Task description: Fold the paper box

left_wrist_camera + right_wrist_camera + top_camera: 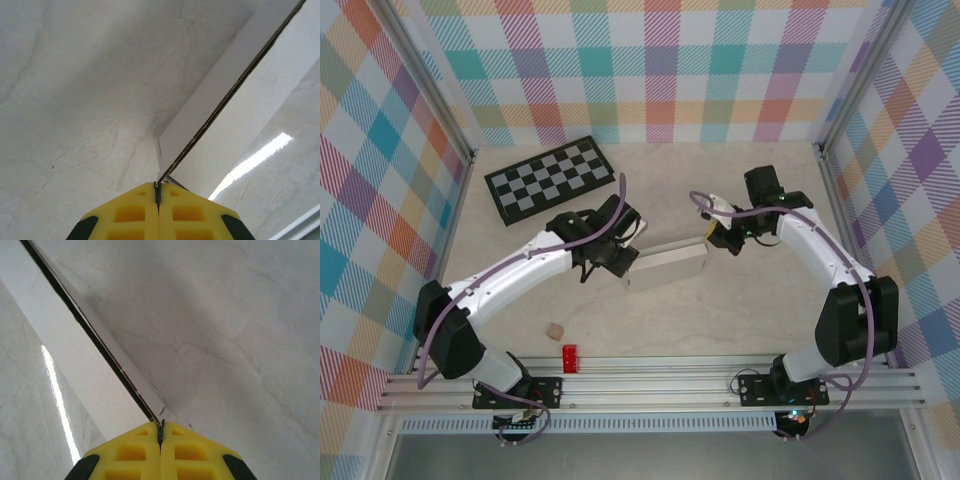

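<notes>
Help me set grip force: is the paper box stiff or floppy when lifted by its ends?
Probably light and fairly stiff: the paper box spans straight between left pincer and right pincer. Its thin edge likely creases easily.

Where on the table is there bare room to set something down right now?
Bare: the far strip right of the checkerboard, and the near stretch between the paper box and the front rail, right of the red block. Crowded: the middle, where the left gripper and right gripper pinch it.

Flat thin-cardboard paper box (665,262): plain white, brown cut edge. Rectangular checkerboard (552,178), upper left: black and grey squares. Smooth table (720,320): pale marbled beige. Enclosure walls (650,60): pastel plaid. Small block (569,357), lower centre: red.
</notes>
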